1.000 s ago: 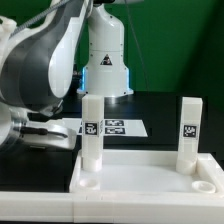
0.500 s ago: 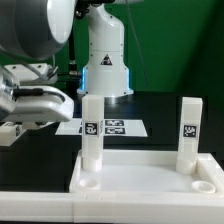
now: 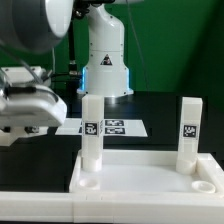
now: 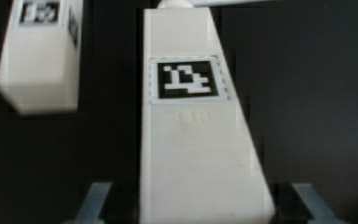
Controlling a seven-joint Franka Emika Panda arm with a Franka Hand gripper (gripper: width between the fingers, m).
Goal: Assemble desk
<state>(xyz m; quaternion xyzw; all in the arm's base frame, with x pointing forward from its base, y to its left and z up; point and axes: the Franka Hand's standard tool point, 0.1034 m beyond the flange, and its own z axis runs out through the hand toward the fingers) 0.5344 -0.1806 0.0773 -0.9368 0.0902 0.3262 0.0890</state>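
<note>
The claw (image 4: 202, 203) pinches the held leg (image 4: 194, 140), tag showing, at the exterior view's left edge over the black desk (image 3: 35, 162). The tabletop (image 3: 140, 172) lies lower centre in that view. The left leg (image 3: 91, 135) and right leg (image 3: 187, 130) stand upright in its far corners.

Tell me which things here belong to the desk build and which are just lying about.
Desk build: tabletop; left upright leg and right upright leg, by the exterior view, standing in its far sockets; held leg in the gripper; one more leg in the wrist view.
Just there: marker board; black table.
</note>
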